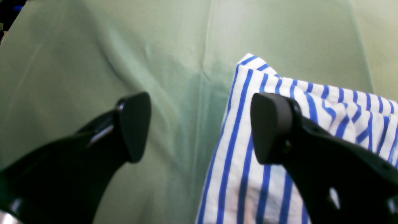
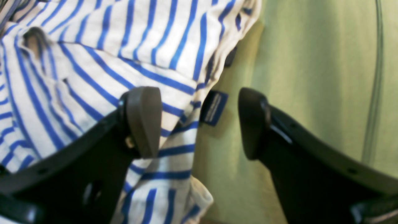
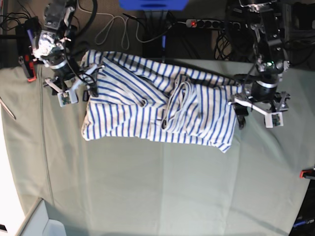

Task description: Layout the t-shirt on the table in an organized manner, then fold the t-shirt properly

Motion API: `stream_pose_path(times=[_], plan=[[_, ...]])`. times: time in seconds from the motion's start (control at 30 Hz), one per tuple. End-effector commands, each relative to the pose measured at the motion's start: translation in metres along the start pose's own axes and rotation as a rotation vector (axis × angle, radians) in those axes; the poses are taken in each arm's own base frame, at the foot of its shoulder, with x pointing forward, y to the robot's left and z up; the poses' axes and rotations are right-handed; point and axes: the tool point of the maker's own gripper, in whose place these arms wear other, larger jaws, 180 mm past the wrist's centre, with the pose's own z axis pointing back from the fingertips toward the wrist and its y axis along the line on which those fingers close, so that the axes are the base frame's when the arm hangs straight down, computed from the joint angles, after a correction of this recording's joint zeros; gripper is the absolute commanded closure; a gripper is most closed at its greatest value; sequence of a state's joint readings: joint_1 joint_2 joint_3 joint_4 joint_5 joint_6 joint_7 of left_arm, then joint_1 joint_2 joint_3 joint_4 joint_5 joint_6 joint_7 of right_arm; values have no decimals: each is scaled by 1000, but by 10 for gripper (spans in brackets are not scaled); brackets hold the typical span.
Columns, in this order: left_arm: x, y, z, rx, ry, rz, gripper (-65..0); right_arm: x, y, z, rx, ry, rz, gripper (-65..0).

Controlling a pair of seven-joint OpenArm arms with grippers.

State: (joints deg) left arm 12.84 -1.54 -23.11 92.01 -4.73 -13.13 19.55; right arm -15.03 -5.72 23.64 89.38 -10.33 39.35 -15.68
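Note:
The white, blue-striped t-shirt (image 3: 157,105) lies crumpled lengthwise across the far half of the table (image 3: 147,187), with a bunched fold near its middle. At the shirt's left end in the base view my right gripper (image 3: 87,91) stands open. In the right wrist view its jaws (image 2: 199,123) straddle the cloth's edge (image 2: 124,46), and the small dark tag (image 2: 214,107) shows between them. My left gripper (image 3: 238,113) is open at the shirt's right end. In the left wrist view (image 1: 202,127) one finger (image 1: 270,127) hovers over the striped corner (image 1: 236,174) and the other over bare table (image 1: 93,46).
Red-and-black clamps sit at the table's left edge (image 3: 29,71) and right edge (image 3: 307,173). A power strip (image 3: 206,23) and loose cables (image 3: 115,29) lie behind the table. A white box (image 3: 44,223) is at the near left corner.

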Motion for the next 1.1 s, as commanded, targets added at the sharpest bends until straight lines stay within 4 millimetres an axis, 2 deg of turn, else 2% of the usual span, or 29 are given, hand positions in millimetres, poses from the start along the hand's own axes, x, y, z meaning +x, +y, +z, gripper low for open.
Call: stream_pose_path(times=[0.0,0.23,0.43,0.53,0.6,0.67,0.77,0.8,0.9,0.97,1.07], plan=[[15,0,1,-1,-49,-4,-482,11,3,-3,16,-45,-11,-396],[12,4,3,8,-43,-7,-482,-11,12,-17,52,10,-64,-396],[14,27,9,66,-53,6,-482,-34,19,-25,80,65,-103,-396],[22,40,14,99,-75,10,-482,-37,21,-25,86,73,-109,-388],[29,45,17,114,-92,8,-482,-36,24,-26,90,70,-110,-352],[38,50,21,128,-116,4,-482,-35,27,-27,96,68,-109,-258],[42,59,25,153,-127,0,-482,-30,41,-31,135,64,-87,-42],[42,62,26,161,-128,0,-482,-29,44,-32,145,62,-80,0],[41,73,31,190,-126,1,-482,-14,47,-30,145,28,-59,0],[40,78,34,203,-125,5,-482,4,52,-29,137,-20,-62,0],[45,90,40,239,-140,2,-482,37,47,-19,110,-84,-8,0]])
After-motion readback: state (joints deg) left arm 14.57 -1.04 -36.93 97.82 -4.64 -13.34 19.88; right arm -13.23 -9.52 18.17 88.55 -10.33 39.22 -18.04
